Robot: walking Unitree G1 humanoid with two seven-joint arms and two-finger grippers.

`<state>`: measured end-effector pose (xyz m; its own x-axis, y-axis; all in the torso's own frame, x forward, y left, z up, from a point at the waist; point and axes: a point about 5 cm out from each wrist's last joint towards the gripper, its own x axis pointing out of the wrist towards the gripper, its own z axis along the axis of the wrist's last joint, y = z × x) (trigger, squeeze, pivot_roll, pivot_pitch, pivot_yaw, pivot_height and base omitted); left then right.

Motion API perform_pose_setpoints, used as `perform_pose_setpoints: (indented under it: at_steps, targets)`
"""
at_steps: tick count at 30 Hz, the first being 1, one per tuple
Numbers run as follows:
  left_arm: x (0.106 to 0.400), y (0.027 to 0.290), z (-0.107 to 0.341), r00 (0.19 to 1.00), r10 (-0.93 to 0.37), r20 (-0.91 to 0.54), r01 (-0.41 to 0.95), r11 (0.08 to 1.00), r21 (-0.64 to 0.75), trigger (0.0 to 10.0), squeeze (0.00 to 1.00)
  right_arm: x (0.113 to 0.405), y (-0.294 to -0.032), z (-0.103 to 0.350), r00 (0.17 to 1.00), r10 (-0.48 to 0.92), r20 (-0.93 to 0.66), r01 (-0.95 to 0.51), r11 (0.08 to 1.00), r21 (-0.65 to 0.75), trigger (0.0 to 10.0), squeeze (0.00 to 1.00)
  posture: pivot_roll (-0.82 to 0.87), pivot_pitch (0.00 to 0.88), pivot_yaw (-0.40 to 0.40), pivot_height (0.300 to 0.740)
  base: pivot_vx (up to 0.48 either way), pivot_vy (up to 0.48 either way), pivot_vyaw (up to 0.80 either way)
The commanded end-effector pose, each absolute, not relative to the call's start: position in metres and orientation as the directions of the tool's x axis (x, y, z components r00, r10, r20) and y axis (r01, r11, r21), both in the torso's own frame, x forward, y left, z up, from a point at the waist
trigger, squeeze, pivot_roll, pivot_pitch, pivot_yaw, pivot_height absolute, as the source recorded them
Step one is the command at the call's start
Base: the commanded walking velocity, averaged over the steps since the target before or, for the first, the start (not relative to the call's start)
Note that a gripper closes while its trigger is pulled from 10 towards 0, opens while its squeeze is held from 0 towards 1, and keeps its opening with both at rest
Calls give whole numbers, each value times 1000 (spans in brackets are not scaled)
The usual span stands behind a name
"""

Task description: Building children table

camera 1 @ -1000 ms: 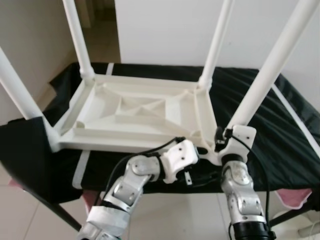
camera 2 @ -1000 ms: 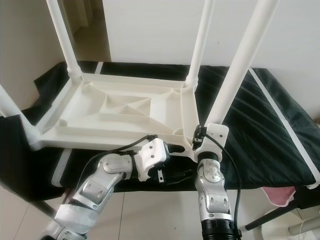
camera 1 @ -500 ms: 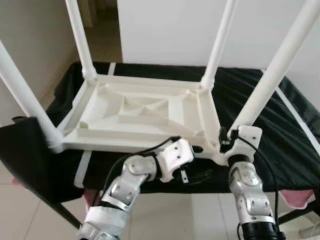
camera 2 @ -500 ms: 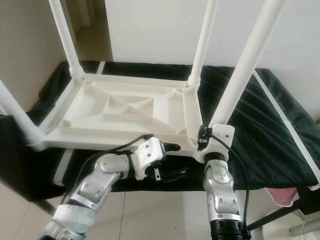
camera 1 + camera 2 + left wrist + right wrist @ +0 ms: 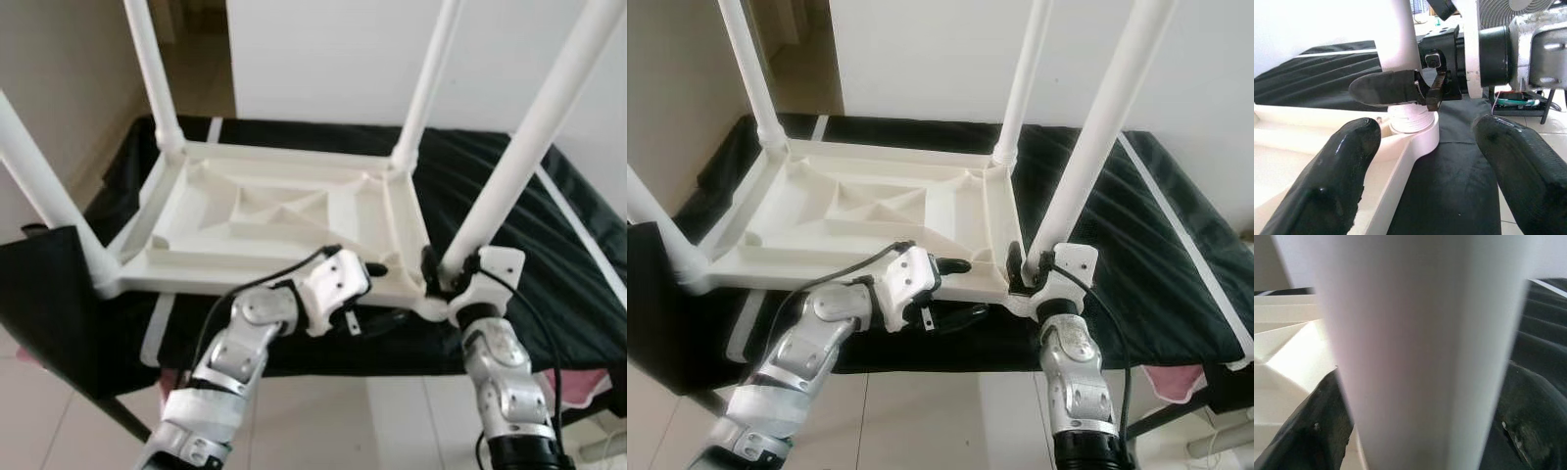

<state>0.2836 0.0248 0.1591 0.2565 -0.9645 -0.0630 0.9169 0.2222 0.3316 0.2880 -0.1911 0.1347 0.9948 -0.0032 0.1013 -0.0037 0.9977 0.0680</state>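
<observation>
the four white legs run out past the top edge of the head views, so we can't see their ends. in the right wrist view the near-right leg (image 5: 1420, 342) blurs across the middle and hides most of what's behind it; we only make out a black finger (image 5: 1312, 431) on each side of it.

we see the children table (image 5: 862, 211) lying upside down on a black cloth (image 5: 1136, 225) over a low stand, legs pointing up, ribbed underside facing us. it sits at about 11 o'clock from our arms, mid-scene.

right gripper (image 5: 1024, 269) is at the table's near-right corner, approx 5 o'clock of the tabletop, fingers open round the base of the near-right leg (image 5: 1087, 147), one finger each side, not gripping it.

left gripper (image 5: 955, 266) is at the near edge of the tabletop, just beside that corner, at 9 o'clock from the right gripper. its fingers (image 5: 1327, 181) are spread wide w/ nothing between them but the table rim (image 5: 1405, 152) and cloth; one fingertip lies over the rim, contact hard to tell.
</observation>
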Motion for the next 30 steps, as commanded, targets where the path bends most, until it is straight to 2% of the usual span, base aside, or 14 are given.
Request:
perform_pose_setpoints:
  at_steps: [1, 2, 5, 8, 14, 25, 26, 27, 28, 29, 30]
  targets:
    - [291, 26, 159, 382, -923, -30, 871, 349, 345, 10000, 0, 287, -191, 134, 995, 19, 101, -26, 997, 70, 10000, 1000, -63, 2, -75, 740, 0, 0, 0]
    - [293, 26, 159, 384, -923, -31, 871, 351, 344, 10000, 0, 287, -192, 136, 994, 58, 97, -65, 996, 60, 10000, 20, -67, 4, -72, 740, 0, 0, 0]
    - [294, 26, 159, 389, -921, -33, 866, 353, 353, 10000, 0, 287, -194, 138, 989, 106, 102, -110, 993, 36, 10000, 0, -68, 2, -71, 740, 0, 0, 0]
    - [299, 28, 161, 398, -916, -48, 859, 353, 372, 10000, 0, 287, -196, 139, 968, 238, 81, -238, 971, -17, 10000, 0, -64, 6, -64, 740, 0, 0, 0]
    - [299, 31, 161, 390, -919, -61, 868, 345, 358, 10000, 0, 293, -198, 139, 931, 363, 46, -358, 929, -91, 10000, 0, -47, 19, -45, 740, 0, 0, 0]
    - [297, 35, 159, 378, -923, -78, 877, 330, 349, 10000, 0, 296, -200, 133, 869, 493, -48, -494, 859, -130, 10000, 0, -30, 23, -29, 740, 0, 0, 0]
    - [297, 36, 159, 378, -923, -78, 877, 330, 350, 10000, 0, 296, -200, 132, 865, 499, -55, -502, 854, -138, 8863, 0, -30, 23, -29, 740, 0, 0, 0]
    - [297, 36, 159, 378, -923, -78, 877, 330, 350, 10000, 0, 296, -200, 132, 865, 499, -55, -502, 854, -138, 8863, 0, -30, 23, -29, 740, 0, 0, 0]
    - [298, 36, 160, 380, -922, -76, 877, 332, 348, 10000, 0, 294, -201, 131, 846, 529, -68, -532, 833, -149, 2784, 0, -32, 21, -28, 740, 0, 0, 0]
    - [298, 36, 160, 380, -922, -76, 876, 333, 348, 10000, 0, 293, -202, 131, 844, 531, -71, -536, 830, -153, 0, 0, -33, 21, -27, 740, 0, 0, 0]
    - [298, 36, 160, 380, -922, -76, 876, 333, 348, 10000, 0, 293, -202, 131, 844, 531, -71, -536, 830, -153, 0, 0, -33, 21, -27, 740, 0, 0, 0]
